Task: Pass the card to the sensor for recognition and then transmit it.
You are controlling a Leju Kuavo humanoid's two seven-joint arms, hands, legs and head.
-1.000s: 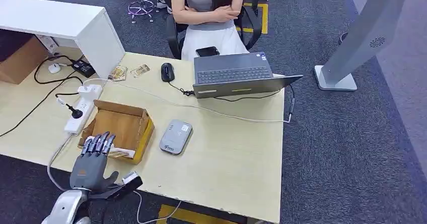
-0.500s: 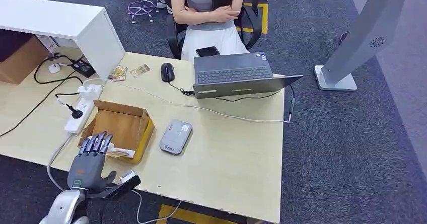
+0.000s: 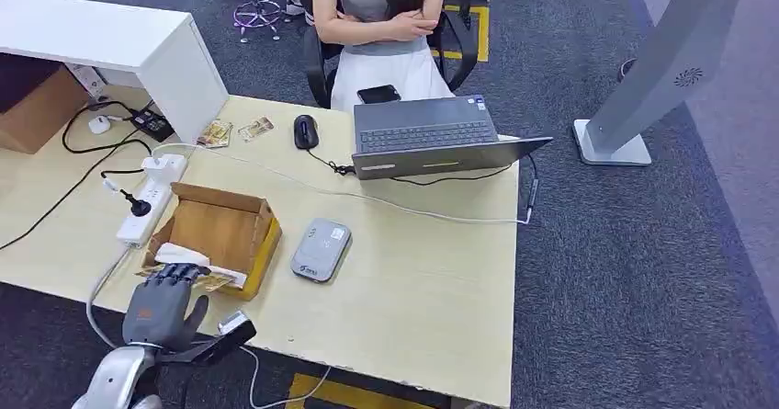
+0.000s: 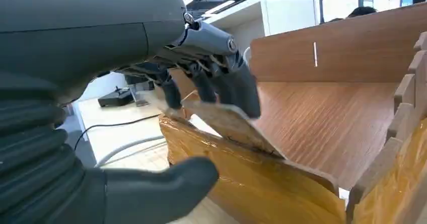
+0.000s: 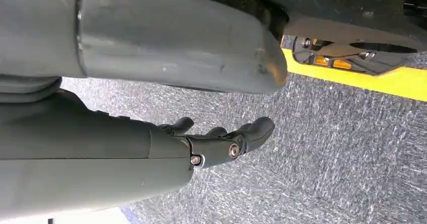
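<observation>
An open cardboard box point(image 3: 225, 225) stands near the table's front left. A tan card point(image 3: 217, 282) leans on its near rim. My left hand point(image 3: 165, 301) is at that rim, its fingers point(image 4: 236, 88) bent down and touching the top of the card point(image 4: 229, 126). The thumb point(image 4: 161, 183) stays apart, outside the box wall point(image 4: 262, 183). The grey card sensor point(image 3: 321, 249) lies flat on the table just right of the box. My right hand point(image 5: 216, 143) hangs over the carpet with its fingers loosely stretched and nothing in them.
A laptop point(image 3: 432, 138) and a mouse point(image 3: 305, 131) sit at the far side, in front of a seated person point(image 3: 381, 23). A power strip point(image 3: 152, 198) with cables lies left of the box. Two more cards point(image 3: 234, 131) lie by a white cabinet point(image 3: 110, 41).
The left hand's fingers, stretched over the box rim before, have bent down onto the card, and the hand has shifted slightly to the left.
</observation>
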